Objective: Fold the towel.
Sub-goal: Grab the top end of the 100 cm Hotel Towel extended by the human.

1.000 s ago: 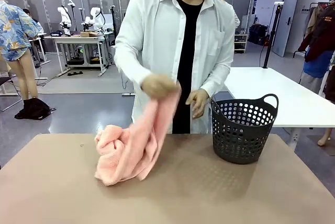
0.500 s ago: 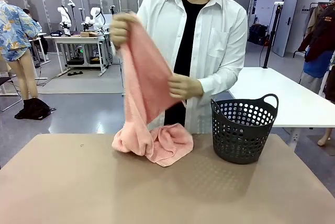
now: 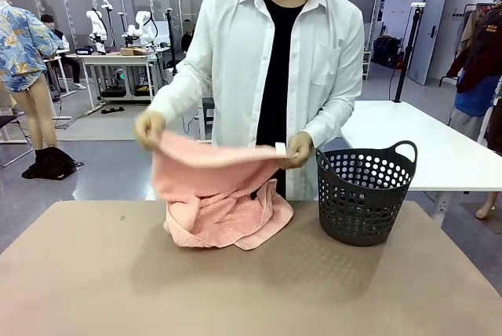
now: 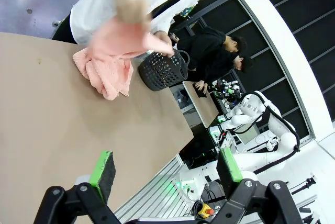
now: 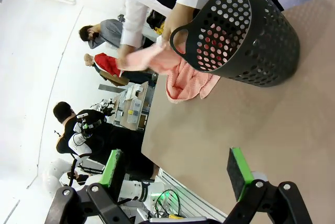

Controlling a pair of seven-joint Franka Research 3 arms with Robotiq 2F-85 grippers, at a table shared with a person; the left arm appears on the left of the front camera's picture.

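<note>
The salmon-pink towel (image 3: pixel 216 195) is held by the person at the far side of the table, its top edge stretched between both hands (image 3: pixel 149 128) while its lower part lies bunched on the tabletop. The towel (image 4: pixel 112 56) also shows in the left wrist view, far beyond my left gripper (image 4: pixel 167 169), which stands open with nothing between its green pads. In the right wrist view the towel (image 5: pixel 180 75) lies beside the basket, well away from my right gripper (image 5: pixel 175 169), which is open and holds nothing.
A dark perforated plastic basket (image 3: pixel 365 195) with handles stands on the brown table (image 3: pixel 251 289) to the right of the towel. The person stands close against the table's far edge. The basket (image 5: pixel 246 41) is the nearest object to the right gripper.
The person lowered the towel from a raised, one-corner hold and now stretches its top edge level between both hands; the bunched part stays on the table. Both grippers stay open.
</note>
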